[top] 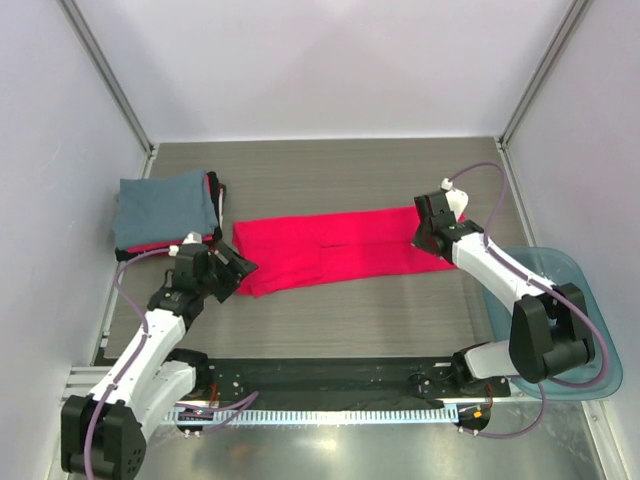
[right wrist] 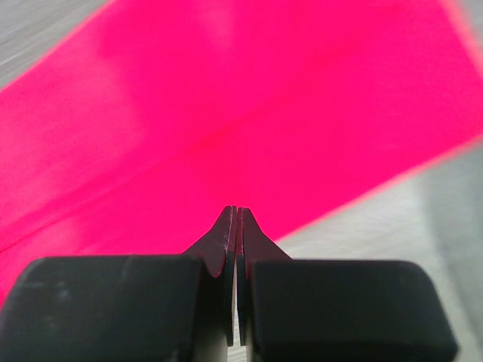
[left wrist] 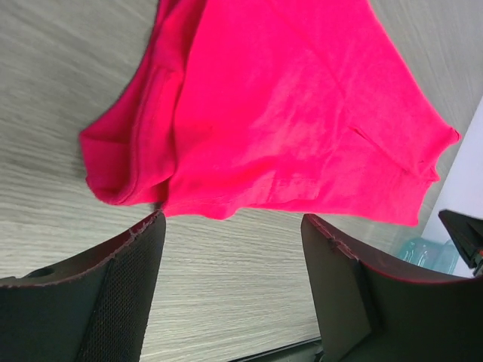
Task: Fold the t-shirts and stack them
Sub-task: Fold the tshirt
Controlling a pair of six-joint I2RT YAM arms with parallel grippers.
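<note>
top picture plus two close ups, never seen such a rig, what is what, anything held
Two robot arms stand at a table. The wide picture is from above; each close-up comes from a wrist camera. A pink t-shirt lies in a folded strip; a blue-grey t-shirt tops a stack far left; a teal tub sits right. The left gripper is open near the shirt's left end, holding nothing. The right gripper is shut at the right end; whether it pinches cloth is unclear.

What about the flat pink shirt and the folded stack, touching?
Apart. Top view shows a strip of bare table between the pink shirt and the stack.
</note>
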